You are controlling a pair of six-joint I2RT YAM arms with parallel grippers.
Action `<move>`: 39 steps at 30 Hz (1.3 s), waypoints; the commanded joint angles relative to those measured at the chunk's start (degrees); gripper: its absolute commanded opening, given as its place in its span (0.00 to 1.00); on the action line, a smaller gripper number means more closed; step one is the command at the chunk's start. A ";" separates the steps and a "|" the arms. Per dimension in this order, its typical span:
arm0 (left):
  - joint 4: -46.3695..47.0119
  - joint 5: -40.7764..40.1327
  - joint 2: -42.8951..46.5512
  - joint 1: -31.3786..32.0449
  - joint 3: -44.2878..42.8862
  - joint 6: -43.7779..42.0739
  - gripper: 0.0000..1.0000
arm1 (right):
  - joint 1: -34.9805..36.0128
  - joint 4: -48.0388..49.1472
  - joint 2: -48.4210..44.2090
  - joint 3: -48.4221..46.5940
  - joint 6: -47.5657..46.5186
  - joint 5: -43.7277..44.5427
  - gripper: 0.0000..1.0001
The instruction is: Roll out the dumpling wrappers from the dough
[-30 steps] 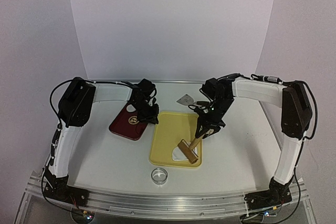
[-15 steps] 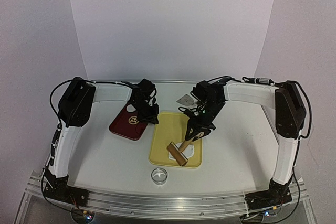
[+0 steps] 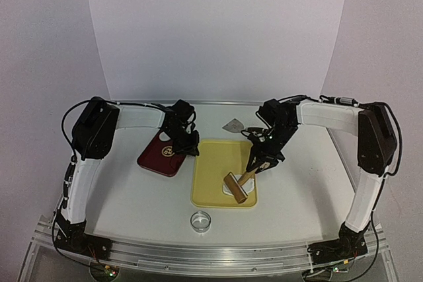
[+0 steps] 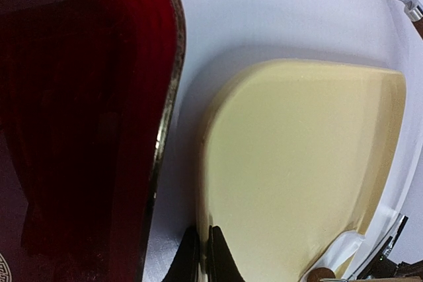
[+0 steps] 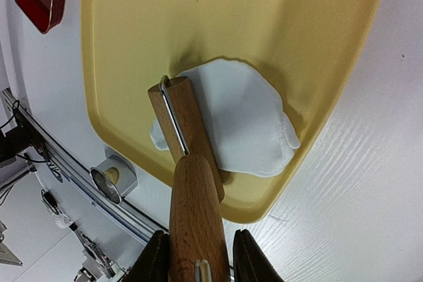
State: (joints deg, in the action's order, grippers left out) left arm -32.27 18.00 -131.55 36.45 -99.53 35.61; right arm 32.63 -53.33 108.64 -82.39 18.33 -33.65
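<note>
Wood fills the right jaws: we see them clamped on the thick round handle of a small wooden roller (image 5: 187,138), whose barrel lies across a thin, soft white sheet of dough (image 5: 246,122). That dough sits in the near right corner of a shallow pale-yellow plastic tray (image 3: 211,160), with one lobe reaching the foot of the tray wall. The left jaws look pressed together on the rim at the tray's far left corner, as best we can tell from the left wrist view, where only their dark tips show. We see one round dumpling wrapper, off to the left; the sheet is whole.

We judge a few things could go wrong from here. The dough is so close to the corner that a stroke outward could run the barrel up the tray wall and pinch or tear the thin edge. Soft dough may also cling to the wood and lift with it. If the left hold slips, the tray could skate on the smooth surface under the roller's push.

Beyond the tray, a glossy dark-red dish (image 3: 158,156) lies just beside its left edge. A small shiny ring cutter (image 3: 200,220) stands near its front edge, and a metal scraper with a brown handle (image 3: 232,125) lies behind it. All rest on a smooth white desk (image 3: 301,193), closed in by plain white walls.
</note>
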 commanded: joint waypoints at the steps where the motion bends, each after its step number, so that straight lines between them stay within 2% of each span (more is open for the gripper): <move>1: -0.64 -2.84 -0.31 -1.43 -1.05 -1.61 0.00 | -2.65 -6.53 5.59 2.86 -2.39 25.84 0.00; 26: -3.44 -1.80 -3.36 -3.75 -6.83 -4.48 0.00 | -10.75 -10.21 6.06 0.19 -2.34 27.05 0.00; 35: -2.92 -0.35 -3.89 -3.75 -7.45 -4.76 0.00 | -11.15 -10.10 6.52 0.80 -1.68 26.09 0.00; 39: -2.60 0.14 -3.86 -3.75 -7.19 -4.45 0.00 | -8.73 -7.77 8.33 2.73 -0.75 24.17 0.00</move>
State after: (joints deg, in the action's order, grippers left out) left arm -35.46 21.02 -134.42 35.06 -104.66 34.94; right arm 23.10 -59.33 109.97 -85.03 16.68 -33.71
